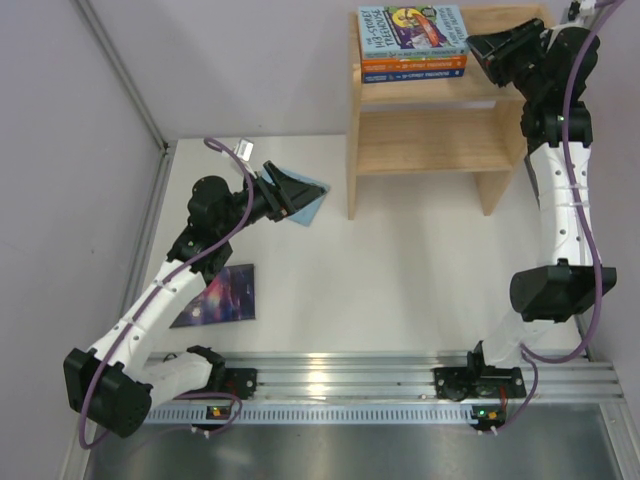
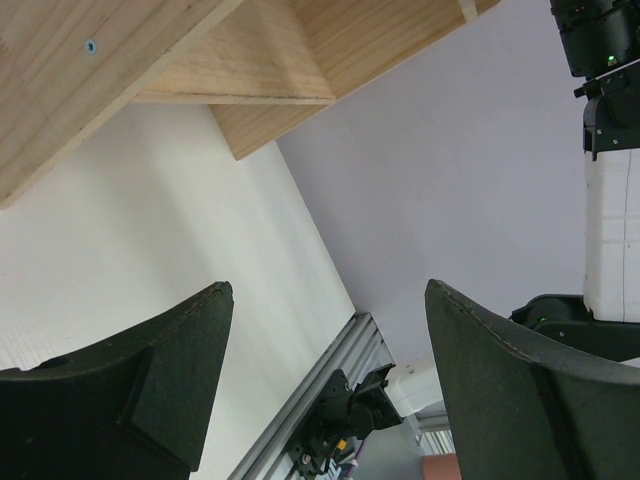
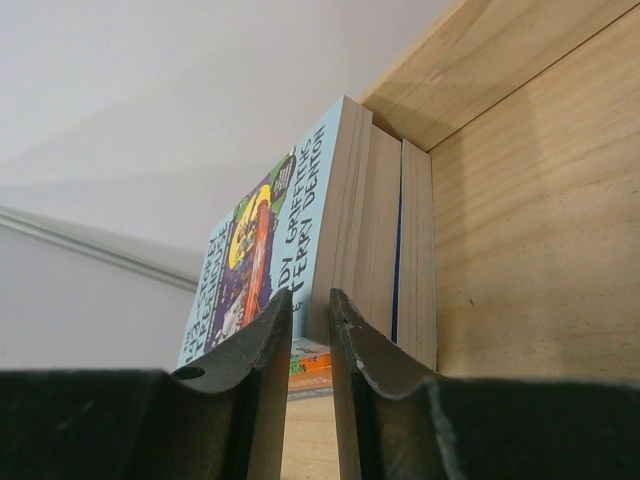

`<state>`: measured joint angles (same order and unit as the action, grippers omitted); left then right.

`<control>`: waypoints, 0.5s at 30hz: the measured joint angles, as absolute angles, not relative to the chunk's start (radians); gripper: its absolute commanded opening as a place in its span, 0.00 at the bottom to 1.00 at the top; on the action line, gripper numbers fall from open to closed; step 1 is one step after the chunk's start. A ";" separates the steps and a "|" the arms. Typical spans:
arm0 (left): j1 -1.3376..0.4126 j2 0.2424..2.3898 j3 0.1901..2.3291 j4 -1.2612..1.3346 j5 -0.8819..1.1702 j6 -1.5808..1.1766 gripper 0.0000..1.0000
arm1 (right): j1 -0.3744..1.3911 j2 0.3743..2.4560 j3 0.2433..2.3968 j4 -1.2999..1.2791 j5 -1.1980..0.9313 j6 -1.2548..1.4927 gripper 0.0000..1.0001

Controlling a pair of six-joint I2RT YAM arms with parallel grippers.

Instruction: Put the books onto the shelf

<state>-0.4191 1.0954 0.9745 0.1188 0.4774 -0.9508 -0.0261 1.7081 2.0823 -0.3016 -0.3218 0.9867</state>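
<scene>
Top external view: 3 books are stacked flat on the top level of the shelf (image 1: 430, 150), pushed toward its left end. The light blue book (image 1: 412, 28) is on top, the orange book (image 1: 413, 63) under it, and the dark blue book (image 1: 413, 76) at the bottom.

The right pincer (image 1: 480, 50) sits just beside the right end of that stack, at the same level. On the right wrist cam, the right pincer (image 3: 310, 295) is only barely parted, with a thin empty gap and nothing gripped. It points straight at the page edges of the light blue book (image 3: 300, 210). The shelf (image 3: 530, 250) boards fill the right side of that view. I can't tell if the tips touch the books.

The other 2 books are down on the counter (image 1: 400, 280). The pale blue book (image 1: 316, 190) lies near the shelf's left leg, and the left pincer (image 1: 300, 200) covers most of it. On the left wrist cam, the left pincer (image 2: 328, 290) is spread wide and holds nothing. No book shows between the fingers, only the counter, the shelf (image 2: 250, 50) up top and the right arm. I can't say whether the pincer touches that book.

The galaxy book (image 1: 215, 297) lies flat farther back toward the arm bases, beside the left arm and well apart from both pincers. The left arm reaches across the counter beside it. The shelf's left side panel stands between the pale blue book and the lower level.
</scene>
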 measured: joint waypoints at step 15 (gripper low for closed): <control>-0.419 1.095 0.974 0.119 0.477 -0.950 0.82 | -0.026 1.708 2.081 -0.300 -0.322 0.988 0.22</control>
<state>-0.4187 1.0954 0.9745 0.1188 0.4767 -0.9504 -0.0261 1.7081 2.0811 -0.3000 -0.3222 0.9878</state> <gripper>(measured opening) 0.827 0.210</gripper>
